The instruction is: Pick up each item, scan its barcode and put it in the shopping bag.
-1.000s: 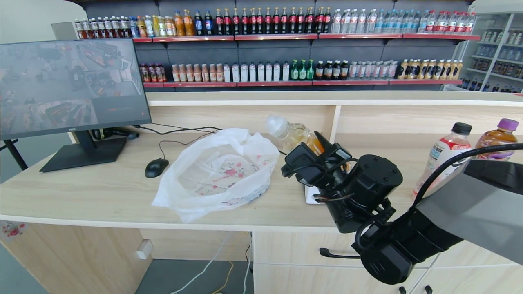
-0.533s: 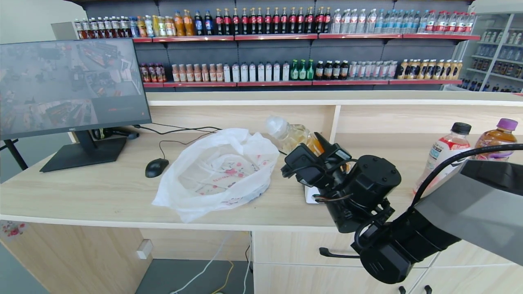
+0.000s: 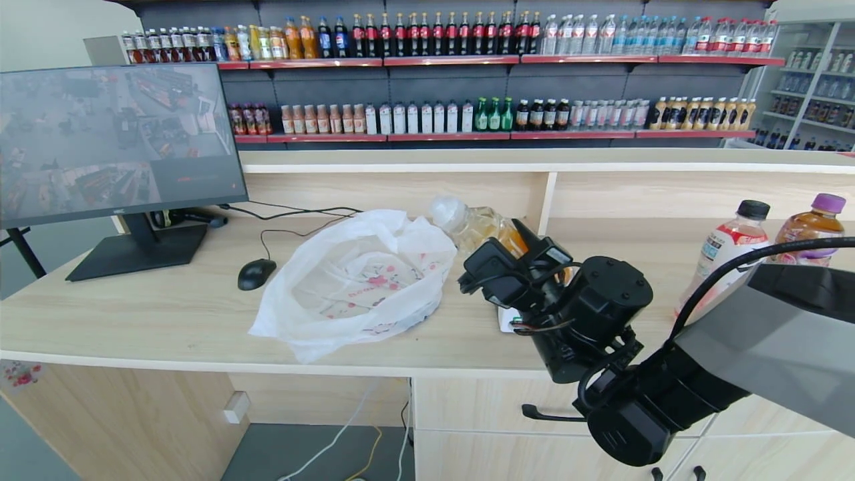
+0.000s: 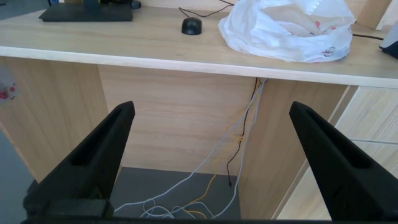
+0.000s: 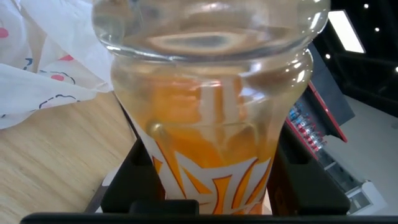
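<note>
Here, the left gripper point(image 4: 211, 109) hangs wide open, empty, low before the pale wooden counter point(image 4: 124, 34). The right gripper point(image 3: 518, 257) clamps the tilted clear plastic orange-drink bottle point(image 3: 477, 224); best carry it toward 9 o'clock, above the mouth of the white plastic shopping bag point(image 3: 361, 280).

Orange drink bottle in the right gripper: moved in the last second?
Yes, slightly. The orange drink bottle in the right gripper has shifted left, nearer the shopping bag and farther from the counter's upright divider.
</note>
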Robot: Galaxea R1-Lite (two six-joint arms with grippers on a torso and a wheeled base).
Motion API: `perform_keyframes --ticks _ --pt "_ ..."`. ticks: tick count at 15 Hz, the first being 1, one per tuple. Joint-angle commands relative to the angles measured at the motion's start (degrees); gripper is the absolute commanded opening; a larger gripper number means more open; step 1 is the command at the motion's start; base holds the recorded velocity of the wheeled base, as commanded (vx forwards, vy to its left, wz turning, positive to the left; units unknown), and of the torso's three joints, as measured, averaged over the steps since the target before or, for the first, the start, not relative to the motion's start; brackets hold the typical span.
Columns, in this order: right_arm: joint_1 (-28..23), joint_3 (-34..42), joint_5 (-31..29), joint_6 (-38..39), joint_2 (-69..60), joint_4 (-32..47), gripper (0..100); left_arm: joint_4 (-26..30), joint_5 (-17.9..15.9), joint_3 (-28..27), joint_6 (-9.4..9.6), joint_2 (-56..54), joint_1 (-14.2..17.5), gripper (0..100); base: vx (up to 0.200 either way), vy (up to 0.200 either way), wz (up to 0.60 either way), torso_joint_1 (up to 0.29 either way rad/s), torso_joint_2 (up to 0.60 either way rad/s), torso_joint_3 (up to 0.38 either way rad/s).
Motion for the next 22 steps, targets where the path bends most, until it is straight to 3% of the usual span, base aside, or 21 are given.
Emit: perform_keyframes --ticks 1,8,19,22 --pt "0.0 -0.1 0.0 0.0 0.0 -0.1 0 0.0 0.0 0.0 0.00 0.0 0.0 100 0.000 0.000 0.00 0.000 0.00 0.000" --pt "0.0 0.5 -0.1 0.9 -3.3 -0.1 0 0.0 0.0 0.0 0.00 0.0 0.0 100 0.000 0.000 0.00 0.000 0.00 0.000" --pt "-1.5 7.3 -0.3 13.0 -16.8 -0.1 0 0.0 -0.1 0.0 0.00 0.0 0.0 100 0.000 0.000 0.00 0.000 0.00 0.000" --pt "0.8 5.0 -8.2 21.5 -17.1 -0.1 0 0.0 0.0 0.0 0.00 0.0 0.0 100 0.000 0.000 0.00 0.000 0.00 0.000"
